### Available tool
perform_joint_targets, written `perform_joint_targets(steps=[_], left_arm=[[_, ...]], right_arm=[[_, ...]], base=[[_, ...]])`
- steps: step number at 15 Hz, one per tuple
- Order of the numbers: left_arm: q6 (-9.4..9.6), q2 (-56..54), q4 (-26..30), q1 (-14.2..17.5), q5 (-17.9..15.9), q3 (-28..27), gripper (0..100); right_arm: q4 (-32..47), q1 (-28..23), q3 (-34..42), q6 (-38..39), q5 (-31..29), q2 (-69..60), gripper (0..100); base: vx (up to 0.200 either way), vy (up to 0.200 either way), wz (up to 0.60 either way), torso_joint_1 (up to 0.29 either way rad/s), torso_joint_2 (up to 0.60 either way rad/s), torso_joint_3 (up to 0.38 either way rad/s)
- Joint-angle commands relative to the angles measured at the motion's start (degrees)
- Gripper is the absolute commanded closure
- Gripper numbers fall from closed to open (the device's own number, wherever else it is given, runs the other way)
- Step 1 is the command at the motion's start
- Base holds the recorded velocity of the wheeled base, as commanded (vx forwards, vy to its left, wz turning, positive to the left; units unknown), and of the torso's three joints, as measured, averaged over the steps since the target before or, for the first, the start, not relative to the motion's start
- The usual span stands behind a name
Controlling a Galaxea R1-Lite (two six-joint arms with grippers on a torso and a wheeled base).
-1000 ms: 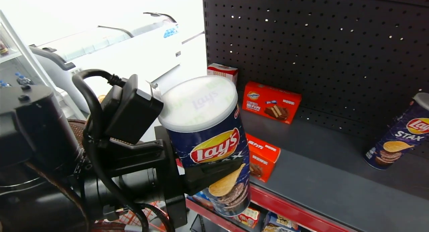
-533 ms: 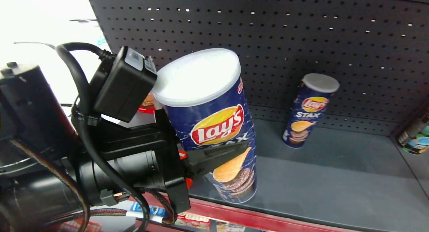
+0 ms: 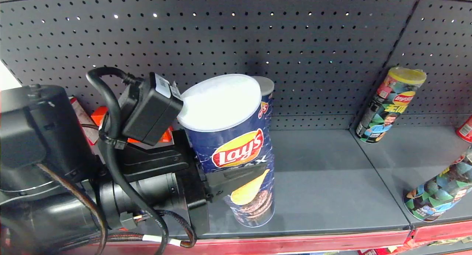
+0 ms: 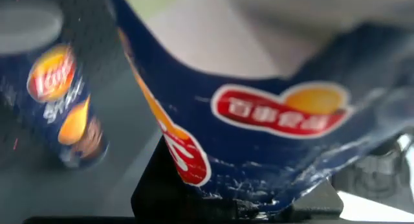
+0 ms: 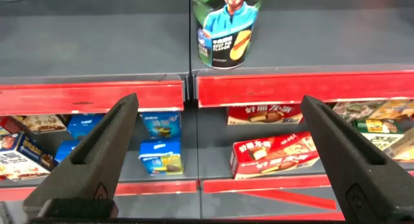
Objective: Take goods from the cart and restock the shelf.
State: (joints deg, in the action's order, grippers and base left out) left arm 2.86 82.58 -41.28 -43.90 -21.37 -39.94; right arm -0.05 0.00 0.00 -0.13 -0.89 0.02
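blue chip can (image 3: 236,152) (image 4: 278,120), white lid uppermost and close to upright, held over the front part of the grey shelf board (image 3: 332,181); whether its base touches the board cannot be told. left gripper (image 3: 239,175) comes in from the robot's left with its jaws clamped on the can's lower half, one dark finger (image 3: 228,179) lying across the printed front and the other hidden behind the can. second chip can (image 3: 266,96) (image 4: 61,101) of the same blue design stands directly behind the held one, near the perforated back panel (image 3: 258,37). orange boxes (image 3: 99,115) show behind the left arm at the shelf's left end. a red front strip (image 3: 295,244) edges the board. in the next shelf section to the right, a tall patterned can (image 3: 392,105) with a yellow lid stands at the back, a front patterned can (image 3: 438,196) (image 5: 226,23) sits near the front edge, and a red can (image 3: 465,128) is cut off at the picture's edge. right gripper (image 5: 220,166) has its jaws spread wide with nothing between them; beyond them lie a lower shelf with blue packs (image 5: 158,146) and a red box (image 5: 275,153).
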Motion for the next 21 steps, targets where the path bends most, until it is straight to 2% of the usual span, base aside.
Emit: perform_joint_targets(steps=[1,4,6,8,13,16,17,18,19,21], left_arm=[[0.04,0.0,-0.4,0.1,0.3,0.6,100],[0.04,-0.2,-4.6,5.1,0.8,3.4,100],[-0.05,-2.6,-5.2,6.8,0.5,7.2,100],[-0.23,-5.8,-5.0,7.1,0.1,9.2,100],[-0.05,-3.4,-5.3,11.9,0.0,9.0,100],[-0.23,-1.3,-5.3,13.8,-0.1,6.6,100],[-0.23,-1.2,-5.1,13.8,-0.1,6.7,100],[-0.23,-1.2,-5.1,13.8,-0.2,7.2,100],[-0.23,-0.9,-5.2,13.8,-0.2,7.1,100],[-0.23,-0.1,-5.3,13.9,-0.2,5.9,100]], right_arm=[[0.0,0.0,0.0,0.0,0.0,0.1,0],[0.0,0.0,0.0,0.0,0.0,0.1,0],[0.0,0.0,0.0,0.0,0.0,0.1,0],[0.0,0.0,0.0,0.0,0.0,0.1,0],[0.0,0.2,0.0,-0.1,0.0,0.8,0],[-0.3,-0.1,0.0,0.4,-1.8,0.0,0],[-0.9,0.4,-2.5,0.5,-1.9,0.7,0],[-0.8,0.7,-9.8,2.1,-2.0,7.0,0],[-1.3,0.9,-15.8,7.9,-1.7,16.7,0],[-0.7,3.3,-21.4,8.9,1.6,20.9,0]], base=[[0.000,0.000,0.00,0.000,0.00,0.000],[0.000,0.000,0.00,0.000,0.00,0.000],[0.000,0.000,0.00,0.000,0.00,0.000],[0.000,0.000,0.00,0.000,0.00,0.000],[0.000,0.000,0.00,0.000,0.00,0.000],[0.000,0.000,0.00,0.000,0.00,0.000],[0.000,0.000,0.00,0.000,0.00,0.000],[0.000,0.000,0.00,0.000,0.00,0.000],[0.000,0.000,0.00,0.000,0.00,0.000],[0.000,0.000,0.00,0.000,0.00,0.000]])
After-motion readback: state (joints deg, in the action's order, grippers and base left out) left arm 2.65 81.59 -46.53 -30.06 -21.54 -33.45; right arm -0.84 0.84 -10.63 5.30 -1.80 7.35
